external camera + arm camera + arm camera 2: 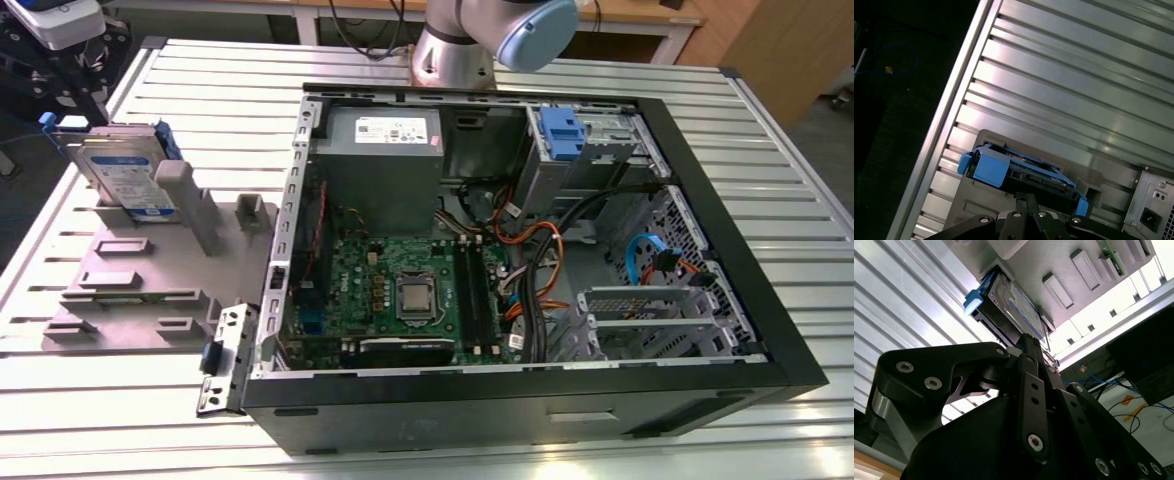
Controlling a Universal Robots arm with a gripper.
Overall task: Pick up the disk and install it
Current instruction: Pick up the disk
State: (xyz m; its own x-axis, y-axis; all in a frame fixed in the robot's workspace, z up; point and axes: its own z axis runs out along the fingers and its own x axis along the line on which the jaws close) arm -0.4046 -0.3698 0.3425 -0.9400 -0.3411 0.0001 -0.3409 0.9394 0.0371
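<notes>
A ribbed metal counter [747, 140] carries an open computer case [790, 362]. On the exterior view's left lies a grey holder [147, 270]. The disk [123, 170] stands upright on edge in a slot of this holder, blue rails on its sides. The gripper [1027, 340] hangs just over the disk's upper edge, its jaws drawn narrow, nearly together.

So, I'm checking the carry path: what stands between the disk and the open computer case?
In the exterior view, two grey uprights of the fixture: a tall post beside the disk, a shorter post nearer the computer case.
</notes>
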